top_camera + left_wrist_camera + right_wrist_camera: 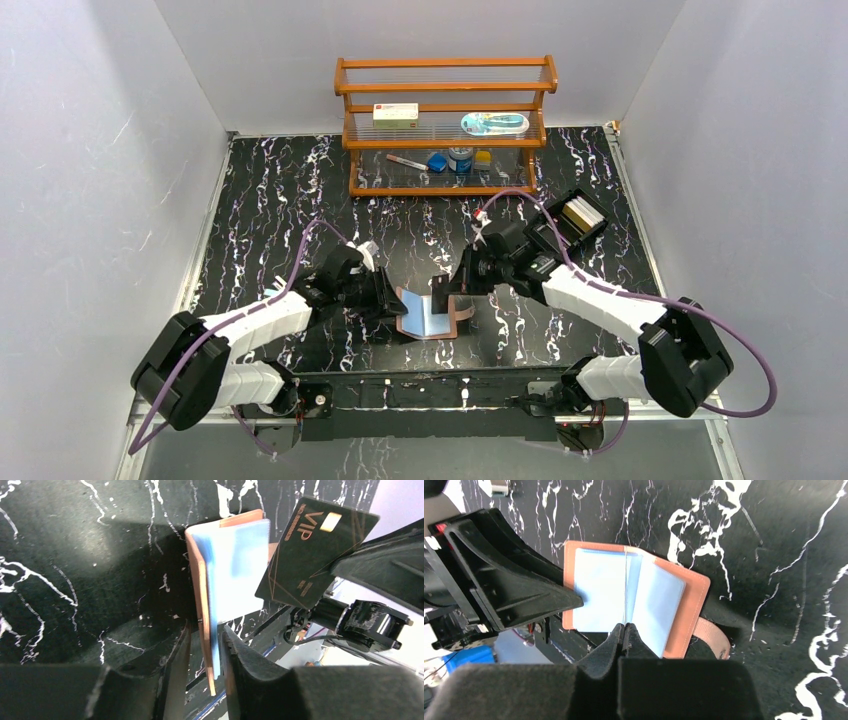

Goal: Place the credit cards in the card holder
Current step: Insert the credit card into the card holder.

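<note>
The tan-pink card holder (432, 318) lies open near the table's front edge, its bluish sleeves (599, 590) facing up. My left gripper (395, 303) straddles its left cover (202, 595). Its jaws (206, 630) are slightly open, with a gap between one finger and the leather. My right gripper (625, 626) is shut on a black credit card with gold "VIP" lettering (315, 550). The card stands on edge over the holder's middle fold, seen as a thin line (625, 590) in the right wrist view. More credit cards (580, 213), whitish and yellow, sit in a tray.
A black compartment tray (560, 238) sits at the back right, behind the right arm. A wooden shelf rack (445, 125) stands against the back wall with a white red-labelled box (395, 114) and small items. White walls close in both sides.
</note>
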